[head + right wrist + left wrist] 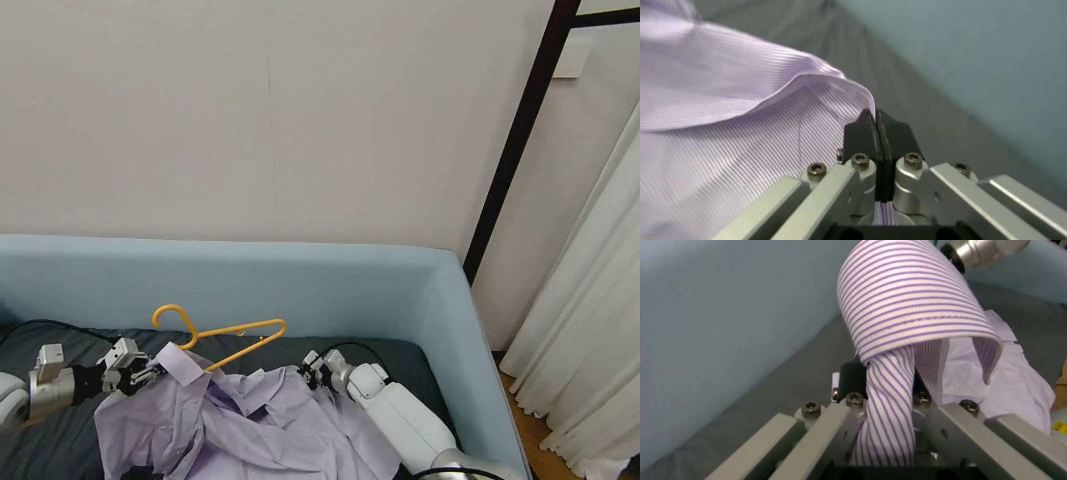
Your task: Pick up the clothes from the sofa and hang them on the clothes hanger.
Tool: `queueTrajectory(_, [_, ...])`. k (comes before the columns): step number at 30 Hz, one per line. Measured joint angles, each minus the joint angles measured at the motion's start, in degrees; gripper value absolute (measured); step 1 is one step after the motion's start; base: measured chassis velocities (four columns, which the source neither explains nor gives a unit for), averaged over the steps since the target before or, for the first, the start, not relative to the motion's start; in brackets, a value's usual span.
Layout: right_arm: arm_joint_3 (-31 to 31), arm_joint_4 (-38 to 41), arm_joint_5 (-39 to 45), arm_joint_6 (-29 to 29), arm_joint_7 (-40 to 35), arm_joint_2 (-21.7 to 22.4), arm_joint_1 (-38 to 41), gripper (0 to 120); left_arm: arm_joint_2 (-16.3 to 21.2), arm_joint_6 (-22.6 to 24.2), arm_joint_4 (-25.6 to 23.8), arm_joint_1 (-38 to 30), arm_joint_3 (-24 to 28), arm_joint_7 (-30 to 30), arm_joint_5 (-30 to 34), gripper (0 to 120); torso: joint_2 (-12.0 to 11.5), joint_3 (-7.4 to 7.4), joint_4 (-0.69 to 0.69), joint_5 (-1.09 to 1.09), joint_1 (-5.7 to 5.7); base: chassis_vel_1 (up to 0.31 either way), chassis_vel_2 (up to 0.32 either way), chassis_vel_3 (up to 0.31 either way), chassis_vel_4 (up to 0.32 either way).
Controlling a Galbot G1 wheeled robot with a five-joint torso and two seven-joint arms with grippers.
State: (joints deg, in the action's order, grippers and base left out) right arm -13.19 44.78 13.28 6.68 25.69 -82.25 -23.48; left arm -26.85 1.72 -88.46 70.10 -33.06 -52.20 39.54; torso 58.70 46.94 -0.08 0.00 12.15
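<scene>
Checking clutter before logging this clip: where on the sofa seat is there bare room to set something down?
Bare seat lies near left, bordered by the left pincer and the shirt. A thin strip runs between the right pincer and the backrest. The middle is crowded: shirt and orange hanger, both pincers shut on it.

right tool point(876, 125): black pads point(860, 136) pressed together, no gap visible, clamping a thin folded edge of the shirt point(740, 100). The shirt is lilac with fine purple pinstripes. The fabric rises from the pinch point in a ridge, then spreads out wide and loose to one side of the tool. Metal finger brackets with hex screws sit in the foreground. Beyond the shirt is the dark grey sofa seat point(927, 100), which meets the light blue sofa side point(987, 55) along a diagonal line.
</scene>
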Motion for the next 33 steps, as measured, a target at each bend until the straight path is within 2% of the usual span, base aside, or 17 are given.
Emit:
queueTrajectory(6, [-0.2, 8.3, 7.9, 1.3, 0.3, 6.8, -0.4, 0, 0.5, -2.2, 2.5, -0.6, 0.1, -3.2, 0.0, 2, 0.0, 0.00, -0.02, 0.00, 0.00, 0.000, 0.000, 0.000, 0.000])
queueTrajectory(10, [0.7, 12.5, 11.9, 1.9, -0.1, 9.1, -1.1, 0, 0.5, -3.6, 3.8, -0.8, 0.5, -6.3, -0.3, 2, 0.0, 0.00, -0.01, 0.00, 0.00, 0.000, 0.000, 0.000, 0.000])
queueTrajectory(16, [3.2, 16.4, 17.4, 2.0, -0.4, 10.0, -1.2, 0, 0.5, -4.7, 5.4, -2.4, 1.3, -10.0, -1.9, 2, 0.0, 0.00, 0.00, 0.00, 0.00, 0.000, 0.000, 0.000, 0.000])
queueTrajectory(22, [5.1, 17.5, 19.0, 2.4, -0.5, 10.4, -0.5, 0, 0.6, -5.6, 6.6, -3.1, 1.4, -12.9, -3.5, 2, 0.0, 0.00, 0.00, 0.00, 0.00, 0.000, 0.000, 0.000, 0.000])
queueTrajectory(29, [6.9, 20.3, 21.3, 2.9, 1.2, 11.4, -0.5, 0, 0.4, -6.2, 7.1, -4.8, 1.9, -12.6, -6.6, 2, 0.0, 0.00, 0.00, -0.01, 0.00, 0.000, 0.000, 0.000, 0.000])
queueTrajectory(33, [8.5, 22.8, 23.0, 2.7, 4.8, 12.5, -0.6, 0, 0.4, -5.7, 7.5, -6.7, 3.0, -10.0, -9.1, 2, 0.0, 0.00, -0.01, 0.00, 0.00, 0.000, 0.000, 0.000, 0.000])
